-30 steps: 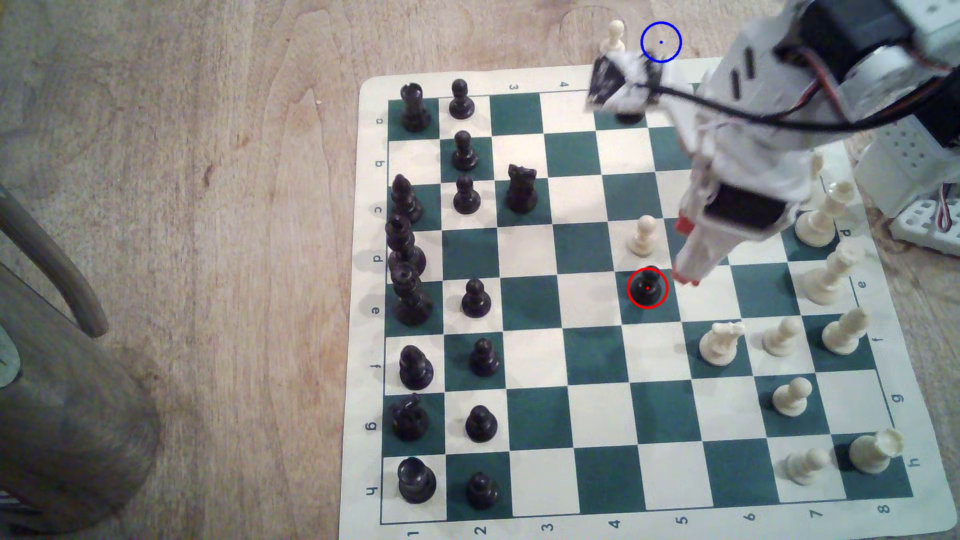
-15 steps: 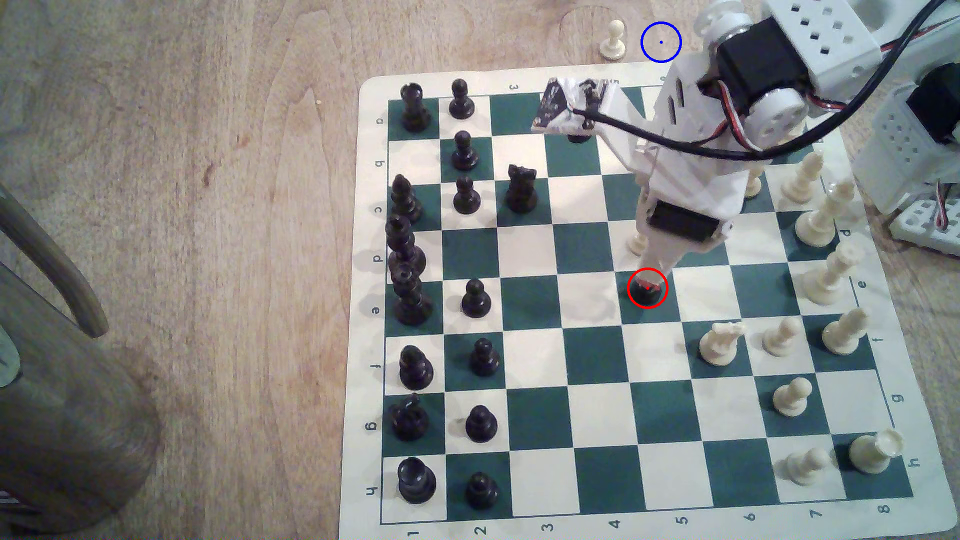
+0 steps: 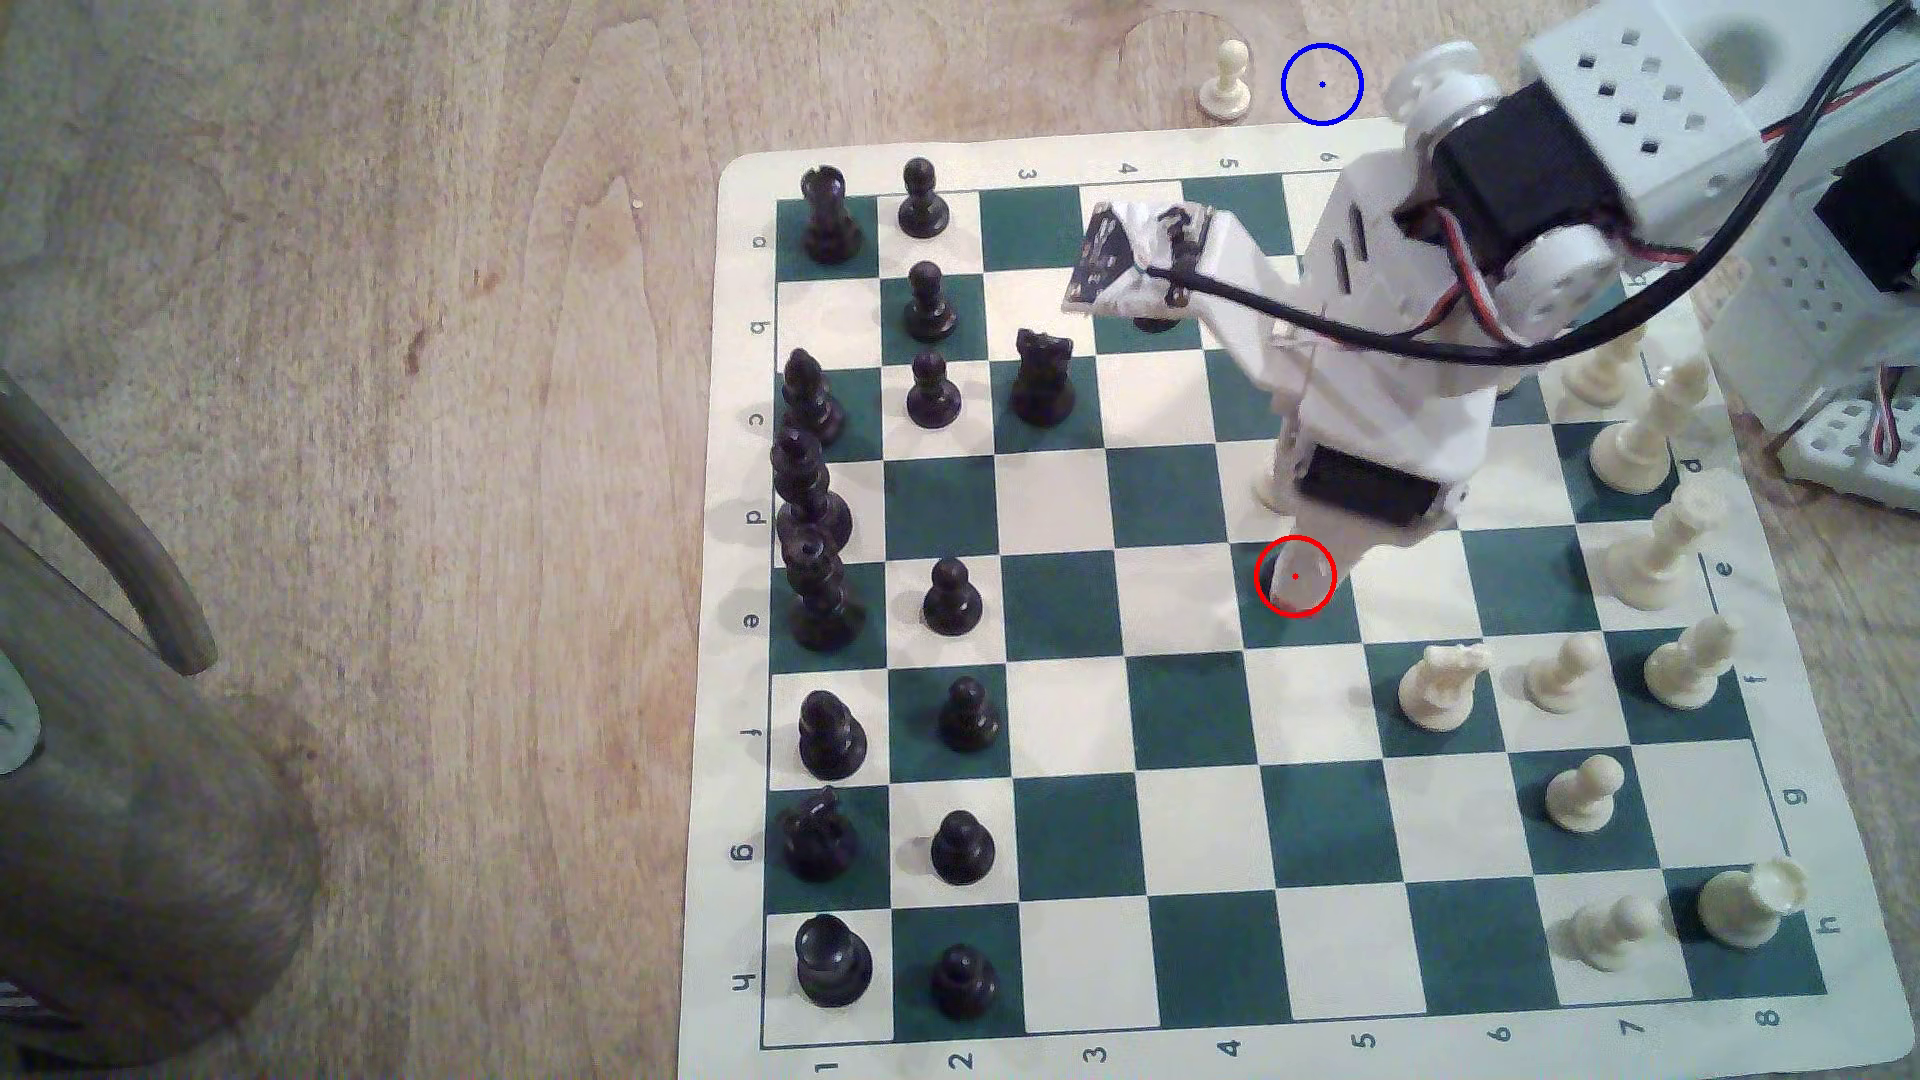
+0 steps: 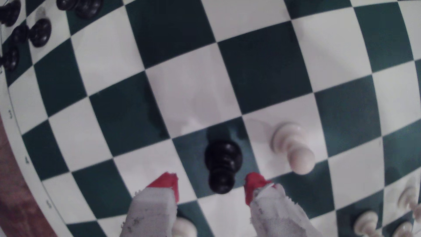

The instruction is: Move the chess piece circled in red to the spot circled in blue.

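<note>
Gripper (image 4: 210,184) spread wide around the black pawn (image 4: 222,163), not clenched.
The glossy, round-headed pawn stands upright on a dark green square; contact is probably none.

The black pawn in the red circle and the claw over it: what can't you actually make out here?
- Exterior view: the black pawn is hidden under the gripper.
- Wrist view: the fingertips flank the pawn's head with gaps; their height above the board is unclear.
- Exterior view: the cream pawn next square over is mostly hidden behind the arm.

Glossy black pawn (image 4: 222,164), cloth-wrapped red-tipped fingers (image 4: 157,200), smooth matt board (image 3: 1195,717), grained wood table (image 3: 416,415).
</note>
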### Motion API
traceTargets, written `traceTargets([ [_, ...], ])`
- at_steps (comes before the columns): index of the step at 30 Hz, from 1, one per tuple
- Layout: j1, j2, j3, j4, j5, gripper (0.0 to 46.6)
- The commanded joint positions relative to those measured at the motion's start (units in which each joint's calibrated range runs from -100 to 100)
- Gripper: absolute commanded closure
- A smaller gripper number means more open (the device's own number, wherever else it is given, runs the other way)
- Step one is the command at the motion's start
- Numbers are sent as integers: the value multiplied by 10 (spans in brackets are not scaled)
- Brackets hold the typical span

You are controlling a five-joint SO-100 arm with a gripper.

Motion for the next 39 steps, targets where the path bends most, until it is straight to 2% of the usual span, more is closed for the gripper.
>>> traceTargets([
  [1, 1, -2, -9, -16, -2, 308],
  [5, -1, 3, -8, -24, -2, 313],
  [8, -3, 7, -1, -27, -3, 301],
  [22, -7, 17, 16, -47, -1, 342],
  [34, -3, 24, 20, -50, 2, 352],
  [39, -3, 17, 19, -50, 2, 378],
])
